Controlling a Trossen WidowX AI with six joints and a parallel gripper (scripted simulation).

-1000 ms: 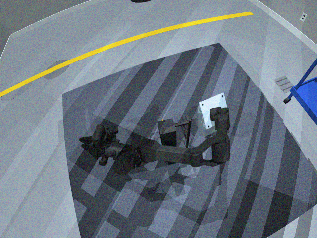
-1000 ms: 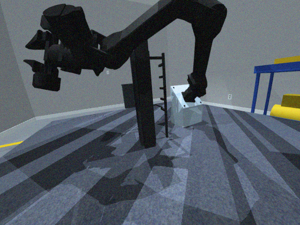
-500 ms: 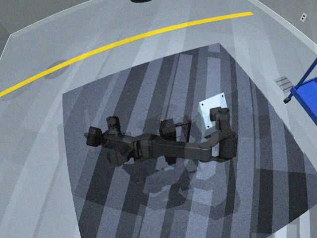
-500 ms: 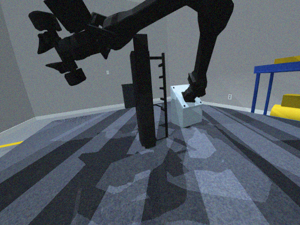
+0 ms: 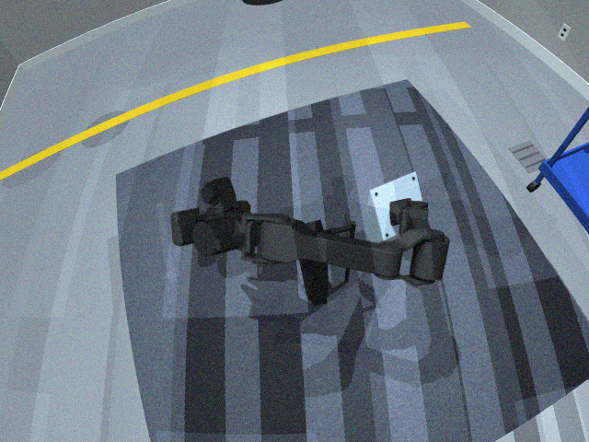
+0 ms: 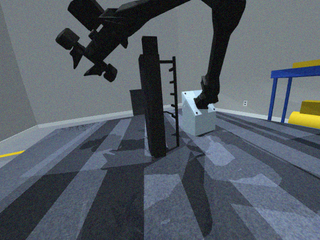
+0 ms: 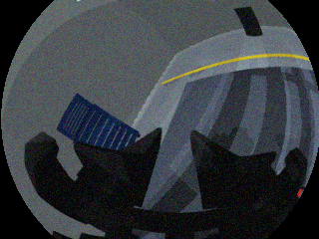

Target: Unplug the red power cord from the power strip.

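- Red cord could not be made out for certain in any view. Only a tiny red fleck [image 7: 301, 193] showed at the right edge of the wrist view, too small to name.
- Power strip likewise not identified with confidence. The likeliest site was the dark upright post [image 6: 152, 103] with the thin ladder-like rack [image 6: 175, 103] just beside it, standing on the striped mat [image 6: 103, 196] near the pale base block [image 6: 199, 121].
- Judged handling: the plug body would be small, rigid and light, held in its socket by friction. The cord behind it would be limp and would slip or bend if pinched.
- Best hold, by judgement, was across the flat sides of the plug housing, close to the strip's face. The pull should run straight along the prongs, since a slanted pull might tip or drag the strip.
- The gripper [image 6: 80, 70] hung in the air, high and to the side of the post, touching nothing.
- Jaws stood partly apart, well short of full spread. In the wrist view the gap between the fingertips showed only floor and wall, so nothing was held.
- A blue grille panel [image 7: 96, 125] lay behind the fingers, well apart from them.
- That gap was judged narrow for a plug and would likely need widening before any approach.
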